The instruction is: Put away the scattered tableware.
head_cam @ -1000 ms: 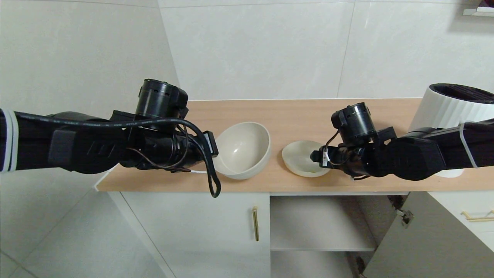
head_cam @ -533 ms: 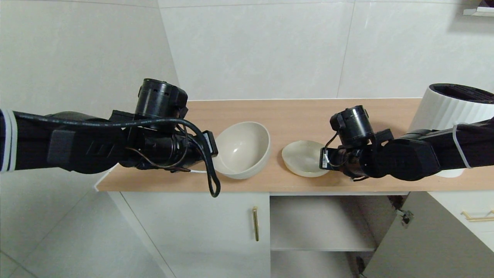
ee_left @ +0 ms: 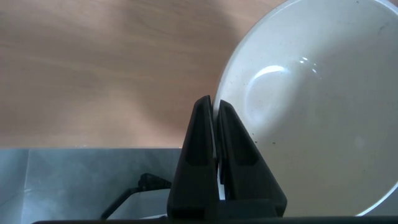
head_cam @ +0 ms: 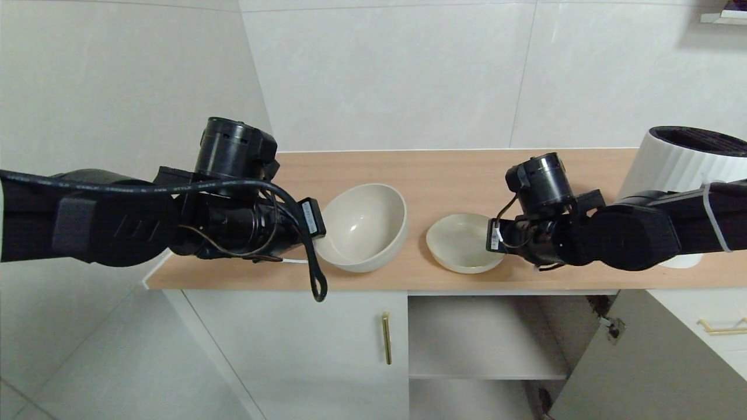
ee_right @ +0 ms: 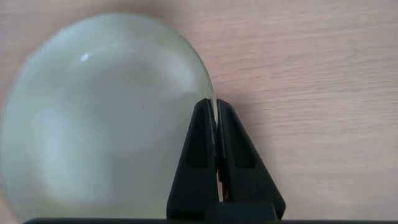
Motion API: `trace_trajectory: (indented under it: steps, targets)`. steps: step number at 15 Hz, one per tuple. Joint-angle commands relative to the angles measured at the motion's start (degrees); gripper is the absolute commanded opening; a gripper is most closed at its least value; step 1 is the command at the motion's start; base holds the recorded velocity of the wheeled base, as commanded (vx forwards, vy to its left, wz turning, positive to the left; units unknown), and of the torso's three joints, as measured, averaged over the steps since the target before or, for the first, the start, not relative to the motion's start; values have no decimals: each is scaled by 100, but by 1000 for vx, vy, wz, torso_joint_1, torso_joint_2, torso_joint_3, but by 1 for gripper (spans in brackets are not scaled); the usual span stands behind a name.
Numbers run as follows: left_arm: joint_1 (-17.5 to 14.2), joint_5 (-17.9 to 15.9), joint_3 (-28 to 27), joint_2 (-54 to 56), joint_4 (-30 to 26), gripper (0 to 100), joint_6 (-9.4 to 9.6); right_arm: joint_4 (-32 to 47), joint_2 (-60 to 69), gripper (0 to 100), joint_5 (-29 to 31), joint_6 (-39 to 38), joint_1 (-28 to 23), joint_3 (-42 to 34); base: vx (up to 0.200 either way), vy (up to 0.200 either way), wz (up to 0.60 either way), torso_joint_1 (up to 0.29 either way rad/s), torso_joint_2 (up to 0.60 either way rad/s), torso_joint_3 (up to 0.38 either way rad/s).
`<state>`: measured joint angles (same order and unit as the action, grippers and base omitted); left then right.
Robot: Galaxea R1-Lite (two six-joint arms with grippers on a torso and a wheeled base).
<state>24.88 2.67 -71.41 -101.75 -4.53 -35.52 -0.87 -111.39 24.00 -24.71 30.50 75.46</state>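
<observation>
Bowl (head_cam: 365, 224): large, cream, tilted, its opening facing the left arm, on the wooden surface (head_cam: 455, 175).
Left pincer (ee_left: 215, 106): closed tight, gripping the bowl's rim.
Dish (head_cam: 461, 242): small, pale, just beside the bowl, near the front edge.
Right pincer (ee_right: 216, 106): clamped on the dish's rim.
Cupboard (head_cam: 484, 338): below the dish, door open.

At the frame's centre the large bowl (head_cam: 365, 226) sat on the surface (head_cam: 455, 175), with the small bowl (head_cam: 464, 244) just beside it to the right. The left gripper (head_cam: 318, 220) gripped the large bowl's left rim, and the right gripper (head_cam: 495, 238) gripped the small bowl's right rim. A ribbed container (head_cam: 683, 160) stood at the right edge, and an open cabinet (head_cam: 484, 338) lay below.
</observation>
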Motion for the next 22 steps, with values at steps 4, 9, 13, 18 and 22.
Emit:
trace_trajectory:
  steps: [4,9,13,18,22]
  targets:
    - [-1,5,760,982,5,0,204,183,1084,0,-335,19,-27,-462,0,0,0,0,0,0]
    - [52,-65,1551,1923,5,0,485,1080,2270,0,-1407,36,-44,-1139,0,0,0,0,0,0]
    - [113,-65,1797,2072,5,0,713,1194,2481,0,-1521,45,-44,-1473,0,0,0,0,0,0]
    - [122,-241,1841,2019,5,0,766,1168,2613,0,-1557,80,-44,-1921,-40,0,0,0,0,-1]
    - [131,-241,1833,1923,14,0,766,1159,2578,0,-1548,160,-53,-1939,-200,0,0,2,2,0]
